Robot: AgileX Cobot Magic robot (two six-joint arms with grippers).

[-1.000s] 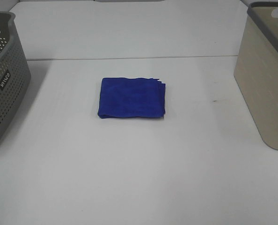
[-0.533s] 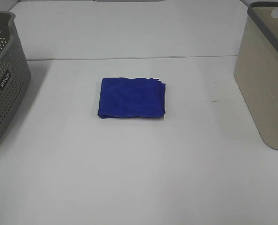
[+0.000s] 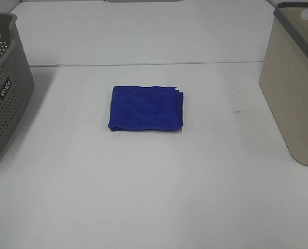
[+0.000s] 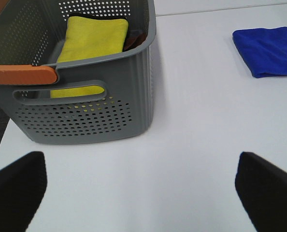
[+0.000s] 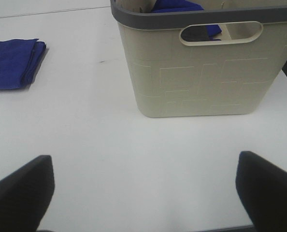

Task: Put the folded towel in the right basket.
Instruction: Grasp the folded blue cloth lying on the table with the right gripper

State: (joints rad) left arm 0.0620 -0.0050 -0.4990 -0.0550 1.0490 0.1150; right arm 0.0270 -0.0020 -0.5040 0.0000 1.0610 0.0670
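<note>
- The folded royal-blue cloth towel (image 3: 146, 109) lay flat in the middle of the white worktop (image 3: 154, 197), well apart from both baskets and touched by neither arm.
- The beige plastic basket with a dark grey rim (image 3: 294, 88) stood at the right of the high view. From the right wrist, something blue already showed inside it.
- The grey perforated plastic basket (image 3: 3, 88) stood at the left and held a folded yellow cloth (image 4: 93, 36). It played no part in this job.
- The right pincer (image 5: 143, 188) was spread wide and empty, facing the beige basket. The left pincer (image 4: 141, 188) was likewise spread wide and empty, near the grey basket.
- By my reading, the step in hand was the approach to the towel, and it had not yet begun. The right arm looked the better choice, since the target stood on its side.
- The towel's stacked edges faced the beige basket. A good grasp would close over all the layers at once, low against the worktop, so the fold held.
- Catching only the top layer would likely let the towel fall open.
- The basket wall was tall, so the towel needed lifting well clear of the rim before crossing.
</note>
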